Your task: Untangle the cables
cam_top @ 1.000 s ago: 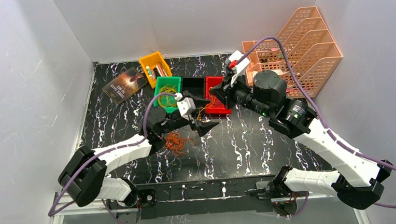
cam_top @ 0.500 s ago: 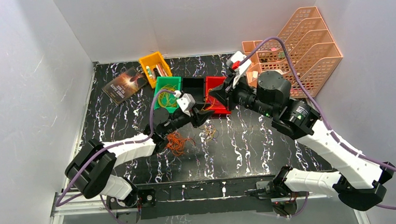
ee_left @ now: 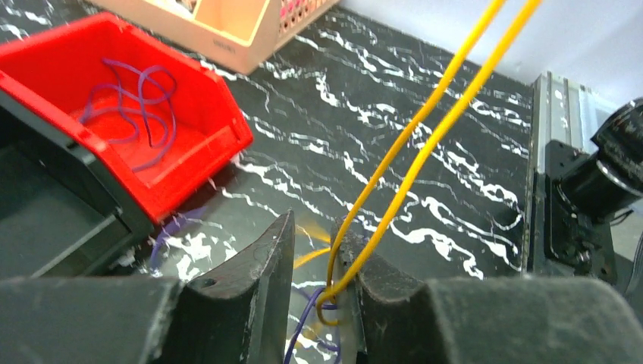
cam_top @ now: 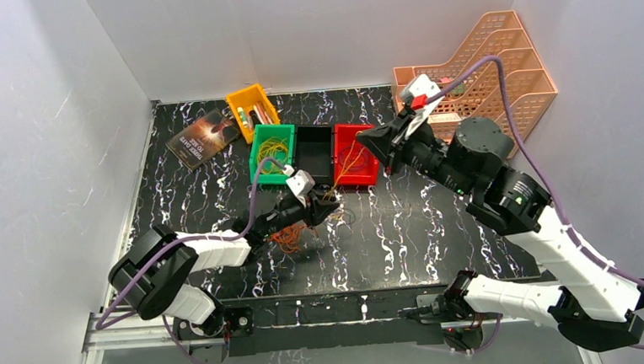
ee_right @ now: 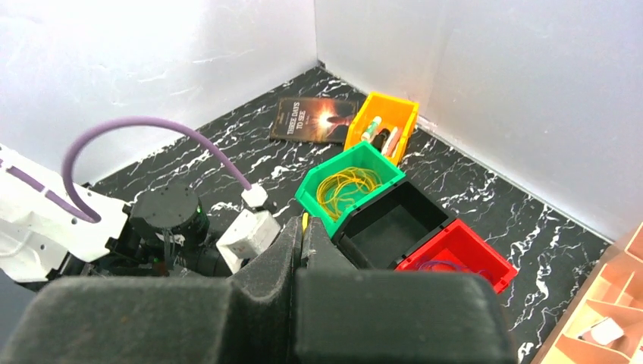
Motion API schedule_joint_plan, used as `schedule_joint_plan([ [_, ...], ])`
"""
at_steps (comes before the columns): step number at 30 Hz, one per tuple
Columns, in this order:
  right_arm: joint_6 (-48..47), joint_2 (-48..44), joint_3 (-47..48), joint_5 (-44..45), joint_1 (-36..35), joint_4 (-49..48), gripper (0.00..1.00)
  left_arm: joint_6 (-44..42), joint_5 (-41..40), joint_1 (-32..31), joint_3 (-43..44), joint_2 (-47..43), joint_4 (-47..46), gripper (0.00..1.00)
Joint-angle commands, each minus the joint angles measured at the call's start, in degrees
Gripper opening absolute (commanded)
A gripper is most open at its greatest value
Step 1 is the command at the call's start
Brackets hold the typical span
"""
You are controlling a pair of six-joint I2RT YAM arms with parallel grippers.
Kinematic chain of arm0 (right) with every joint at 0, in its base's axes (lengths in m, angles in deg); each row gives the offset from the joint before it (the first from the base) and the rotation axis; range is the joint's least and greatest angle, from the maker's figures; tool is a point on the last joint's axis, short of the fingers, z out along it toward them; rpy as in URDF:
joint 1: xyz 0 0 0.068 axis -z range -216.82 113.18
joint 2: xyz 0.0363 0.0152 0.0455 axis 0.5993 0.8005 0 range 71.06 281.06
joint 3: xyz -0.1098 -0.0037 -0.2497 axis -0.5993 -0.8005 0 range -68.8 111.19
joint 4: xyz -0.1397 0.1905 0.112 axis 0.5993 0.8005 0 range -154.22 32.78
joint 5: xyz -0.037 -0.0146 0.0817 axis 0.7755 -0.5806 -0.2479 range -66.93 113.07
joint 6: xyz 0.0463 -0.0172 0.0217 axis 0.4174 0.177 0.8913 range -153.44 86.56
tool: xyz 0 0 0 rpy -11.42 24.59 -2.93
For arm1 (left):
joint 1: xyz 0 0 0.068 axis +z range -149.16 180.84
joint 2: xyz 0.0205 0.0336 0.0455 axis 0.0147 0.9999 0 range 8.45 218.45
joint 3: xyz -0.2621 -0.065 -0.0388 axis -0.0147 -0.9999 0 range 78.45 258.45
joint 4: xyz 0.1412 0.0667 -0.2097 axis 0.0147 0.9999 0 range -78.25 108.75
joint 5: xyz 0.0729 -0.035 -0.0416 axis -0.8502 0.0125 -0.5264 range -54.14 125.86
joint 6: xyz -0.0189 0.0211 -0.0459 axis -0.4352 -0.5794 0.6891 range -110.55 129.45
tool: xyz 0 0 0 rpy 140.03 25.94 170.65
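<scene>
Top view looks steeply down from above-behind onto the whole black marble-patterned counter (cam_top: 406, 227). Left wrist view sits low behind left hand (ee_left: 318, 231), close, facing red plastic bin (ee_left: 212, 148). Right wrist view looks down from higher, sharing that bin.

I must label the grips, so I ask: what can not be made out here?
Left wrist view: whether the left gripper pinches the yellow cable; blur and the bottom edge hide the contact.
Right wrist view: the right gripper, shut on that cable, hides the rest of the strand.
Top view: orange cables lie partly under the left arm; knots too small.
</scene>
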Motion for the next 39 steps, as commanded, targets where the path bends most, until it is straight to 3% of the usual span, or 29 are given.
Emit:
schedule_joint_plan([
  [1,-2.1,-2.3,4.0,2.0,-0.1,-5.7,0.00,1.8,1.3,-0.1,-2.7,1.2,-2.4,0.23],
  [21,-5.6,-6.7,10.2,8.5,-0.1,-11.0,0.00,5.1,-0.3,-0.1,-8.7,6.8,-2.4,0.22],
  [32,-5.6,0.1,14.7,9.1,-0.1,-5.8,0.00,7.9,-7.0,-0.1,-14.3,-1.1,-0.8,0.27],
  [39,-4.8,7.7,16.4,9.1,-0.1,-5.3,0.00,9.8,-19.7,-0.2,-13.8,-19.3,18.3,0.70],
])
